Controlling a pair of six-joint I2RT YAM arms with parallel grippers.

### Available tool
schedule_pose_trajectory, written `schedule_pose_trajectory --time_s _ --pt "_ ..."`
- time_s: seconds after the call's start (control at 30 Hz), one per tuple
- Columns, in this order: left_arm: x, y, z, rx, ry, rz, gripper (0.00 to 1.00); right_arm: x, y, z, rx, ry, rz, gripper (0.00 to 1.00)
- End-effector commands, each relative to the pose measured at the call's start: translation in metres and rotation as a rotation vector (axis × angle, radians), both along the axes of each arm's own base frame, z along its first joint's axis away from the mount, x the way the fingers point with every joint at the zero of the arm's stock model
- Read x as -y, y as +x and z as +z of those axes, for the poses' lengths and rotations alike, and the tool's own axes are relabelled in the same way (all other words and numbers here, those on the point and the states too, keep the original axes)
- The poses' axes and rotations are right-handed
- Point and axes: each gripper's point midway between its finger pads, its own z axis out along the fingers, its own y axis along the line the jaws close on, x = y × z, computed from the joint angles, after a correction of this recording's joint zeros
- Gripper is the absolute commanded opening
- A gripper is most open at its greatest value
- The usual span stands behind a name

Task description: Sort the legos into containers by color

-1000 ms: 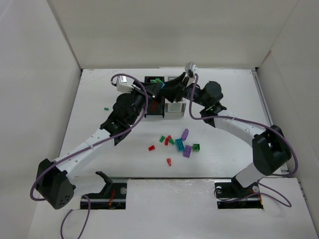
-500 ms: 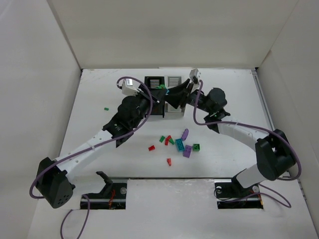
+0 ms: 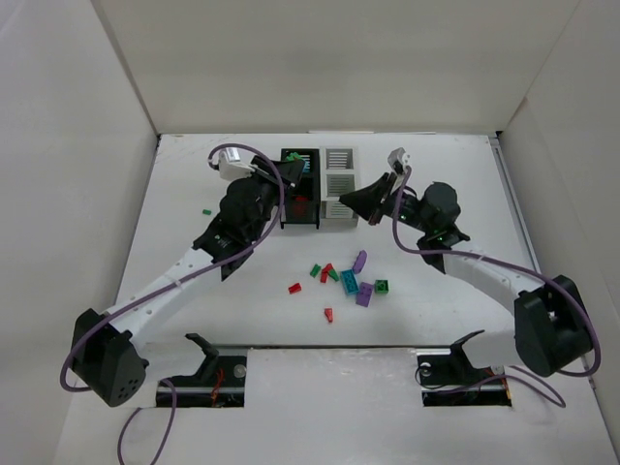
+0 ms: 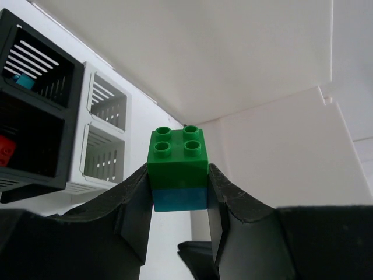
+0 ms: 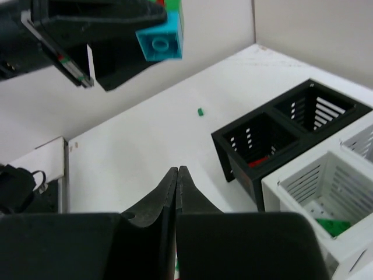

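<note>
1. Orientation: the held lego piece (image 4: 178,154) is two square bricks stacked. Its longer axis runs through the stack, in line with the fingers. The green end points outward past the fingertips, with four studs showing. The teal end sits deeper between the fingers; the right wrist view shows its hollow underside.
2. Appearance: bright green over teal, faces flush, slightly taller than wide.
3. Left gripper (image 4: 178,175): partly closed and clamped on the two side faces of the stacked piece. In the top view it hangs over the far end of the black bin (image 3: 300,221).
4. Right gripper (image 5: 177,175): fingers pressed fully together, holding nothing. It stands just beside the right side of the white bin (image 3: 339,160).
5. Containers: the two bins stand side by side, touching, black on the left.
6. Black bin contents: a red piece (image 5: 259,160) in the near compartment and a teal piece (image 4: 24,80) in the far one.
7. White bin contents: a green piece (image 5: 332,226) in the compartment nearest the right wrist camera.
8. Table: the loose legos (image 3: 347,279) lie in a cluster in front of the bins. A lone green piece (image 3: 206,210) lies well apart to the left.
</note>
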Motion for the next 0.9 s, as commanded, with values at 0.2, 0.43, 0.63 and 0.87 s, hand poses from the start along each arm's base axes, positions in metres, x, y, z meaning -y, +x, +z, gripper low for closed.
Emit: schedule_pose_trajectory --time_s 0.2,0.43,0.63,0.87 --pt "0.010 0.000 0.038 0.088 -0.082 -0.034 0.25 -0.010 -0.005 0.018 0.039 0.007 0.052 0.20" --pt "0.029 -0.007 0.035 0.077 -0.102 -0.088 0.26 -0.027 0.008 0.053 0.124 0.058 0.046 0.56" --pt "0.038 -0.011 0.036 0.088 -0.091 -0.098 0.30 -0.044 0.015 0.065 0.148 0.088 0.059 0.69" --pt "0.044 -0.013 0.041 0.101 -0.118 -0.117 0.30 -0.045 0.018 0.078 0.164 0.155 0.039 0.73"
